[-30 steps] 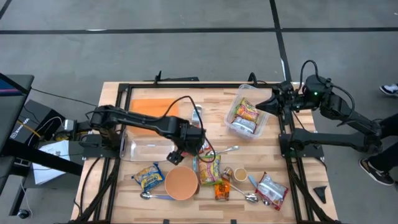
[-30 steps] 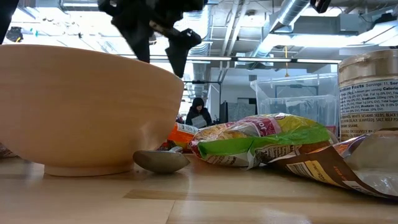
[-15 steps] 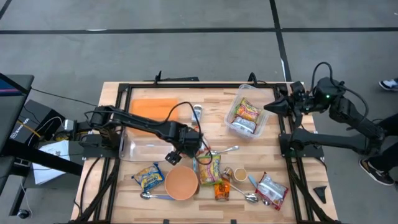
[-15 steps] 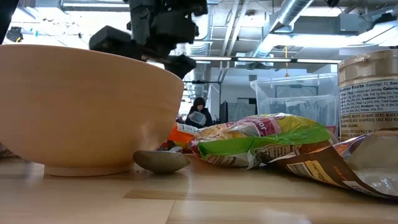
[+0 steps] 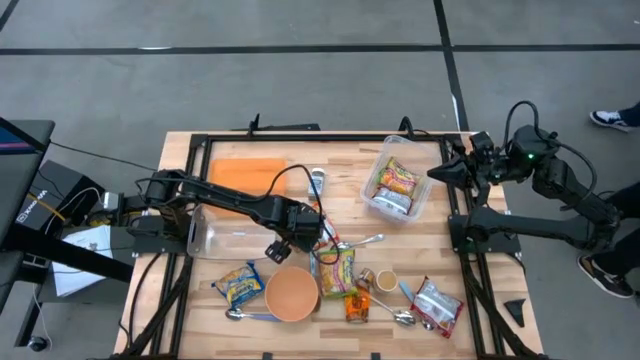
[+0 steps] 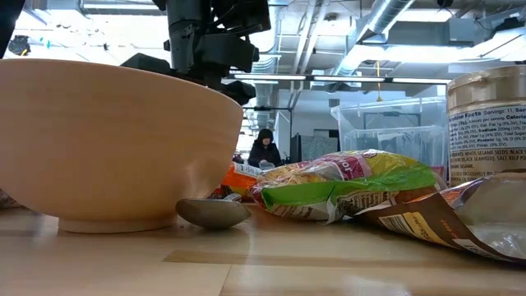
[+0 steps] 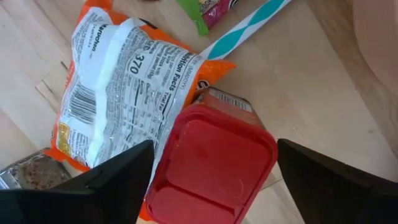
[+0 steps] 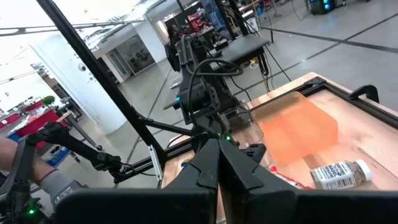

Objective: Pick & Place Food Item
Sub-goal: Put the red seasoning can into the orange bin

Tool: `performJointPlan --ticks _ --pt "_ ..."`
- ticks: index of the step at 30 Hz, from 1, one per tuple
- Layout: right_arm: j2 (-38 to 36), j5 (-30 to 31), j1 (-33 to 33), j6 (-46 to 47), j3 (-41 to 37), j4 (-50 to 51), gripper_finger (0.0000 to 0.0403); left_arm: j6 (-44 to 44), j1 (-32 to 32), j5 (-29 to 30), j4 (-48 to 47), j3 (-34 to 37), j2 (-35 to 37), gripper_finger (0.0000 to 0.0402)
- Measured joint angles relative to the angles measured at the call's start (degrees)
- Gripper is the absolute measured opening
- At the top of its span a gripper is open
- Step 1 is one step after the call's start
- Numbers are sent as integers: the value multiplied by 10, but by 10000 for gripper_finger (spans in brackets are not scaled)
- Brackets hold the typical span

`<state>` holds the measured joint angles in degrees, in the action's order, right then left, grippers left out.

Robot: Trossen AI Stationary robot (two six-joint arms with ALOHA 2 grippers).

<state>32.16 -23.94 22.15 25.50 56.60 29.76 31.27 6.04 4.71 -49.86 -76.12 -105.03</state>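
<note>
I had swung my left gripper [image 5: 292,247] lower over the red-lidded jar [image 7: 211,163], fingers apart; my right gripper [image 5: 440,170], fingers together, had drifted outward.

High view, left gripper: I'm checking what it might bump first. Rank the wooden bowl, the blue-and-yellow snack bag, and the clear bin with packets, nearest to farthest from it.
From the left gripper:
1. Wooden bowl, just below it at the table's front.
2. Blue-and-yellow snack bag, left of the bowl; fairly close to the bowl's rank.
3. Clear bin with packets, far across toward the right arm's side.
</note>
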Motion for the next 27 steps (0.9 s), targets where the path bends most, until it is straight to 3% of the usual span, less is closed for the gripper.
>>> performJointPlan --ticks 10,17,27 --pt "0 1 0 0 0 0 0 0 0 35 3 0 0 207" --pt "0 13 0 0 0 0 0 0 0 43 54 -5 5 207" --pt "0 17 0 5 0 -2 0 0 -18 60 17 -113 7 207"
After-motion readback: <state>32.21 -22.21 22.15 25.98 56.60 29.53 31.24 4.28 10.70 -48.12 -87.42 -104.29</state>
